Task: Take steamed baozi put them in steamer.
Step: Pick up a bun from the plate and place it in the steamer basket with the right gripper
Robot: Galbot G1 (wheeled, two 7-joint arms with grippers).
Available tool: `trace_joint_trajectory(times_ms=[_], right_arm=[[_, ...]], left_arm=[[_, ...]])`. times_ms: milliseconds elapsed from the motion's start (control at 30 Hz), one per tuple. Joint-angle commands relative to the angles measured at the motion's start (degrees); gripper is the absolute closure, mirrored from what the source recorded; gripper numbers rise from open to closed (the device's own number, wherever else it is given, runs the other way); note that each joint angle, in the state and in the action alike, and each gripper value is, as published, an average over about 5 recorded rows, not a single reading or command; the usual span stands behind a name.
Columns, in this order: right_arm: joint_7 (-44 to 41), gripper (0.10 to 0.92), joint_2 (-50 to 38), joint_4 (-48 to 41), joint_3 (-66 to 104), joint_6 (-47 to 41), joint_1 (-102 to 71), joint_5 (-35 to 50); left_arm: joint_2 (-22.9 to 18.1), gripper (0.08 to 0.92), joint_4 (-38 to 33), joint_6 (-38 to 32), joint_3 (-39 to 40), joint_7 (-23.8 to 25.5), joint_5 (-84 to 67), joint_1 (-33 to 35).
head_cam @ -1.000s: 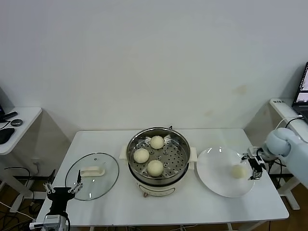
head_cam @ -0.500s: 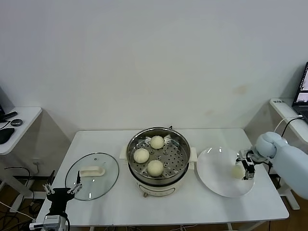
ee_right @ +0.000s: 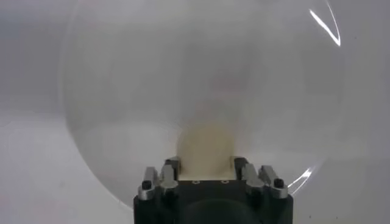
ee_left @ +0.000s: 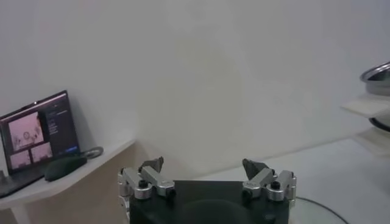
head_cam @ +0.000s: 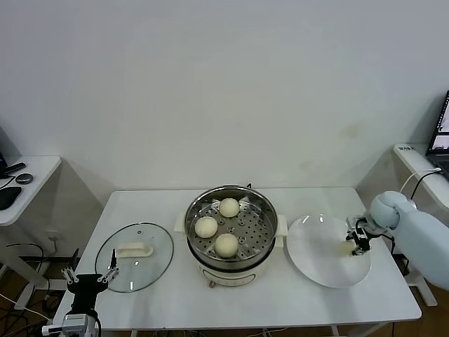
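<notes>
The steamer (head_cam: 230,261) stands mid-table, a shiny pot on a cream base, with three steamed baozi on its perforated tray (head_cam: 229,207) (head_cam: 205,227) (head_cam: 226,244). To its right lies a white plate (head_cam: 316,263). At the plate's right side, my right gripper (head_cam: 356,242) is closing on a fourth baozi (head_cam: 344,248). The right wrist view shows that cream bun (ee_right: 205,143) between the fingers of the right gripper (ee_right: 205,164), over the plate (ee_right: 152,79). My left gripper (head_cam: 90,279) is held well above the table's front left, open and empty (ee_left: 203,165).
A round glass lid (head_cam: 134,267) with a white handle lies on the table left of the steamer. A side desk (head_cam: 28,184) stands to the left, with a laptop (ee_left: 36,131) and a mouse (ee_left: 61,167) on it. Another desk (head_cam: 414,151) stands at the right.
My right gripper moved leftward over the plate's right side to the baozi and began closing its fingers on it. The left arm and the steamer stayed still.
</notes>
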Motion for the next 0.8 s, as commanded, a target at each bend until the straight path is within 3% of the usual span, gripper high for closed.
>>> trace_joint_trajectory(times_ms=[33, 333, 533, 800], right_arm=[[-0.6, 0.594, -4.8, 6.2, -5.9, -3.6, 6.6, 7.7], [1.3, 0.592, -8.0, 17.1, -33.6, -13.3, 40.0, 29.2], [4.4, 0.585, -0.8, 25.0, -50.8, -19.7, 60.8, 42.8], [12.5, 0.584, 11.0, 31.0, -55.2, -30.2, 62.0, 54.3]], left_arm=[[0.1, 0.177, -0.1, 0.0, 0.1, 0.0, 0.0, -0.2], [0.6, 0.177, -0.1, 0.2, 1.0, 0.3, -0.2, -1.3], [0.9, 0.177, 0.3, 0.6, 2.0, 0.4, -0.2, -2.0], [1.1, 0.177, 0.5, 0.6, 1.9, 0.4, -0.4, -2.3]])
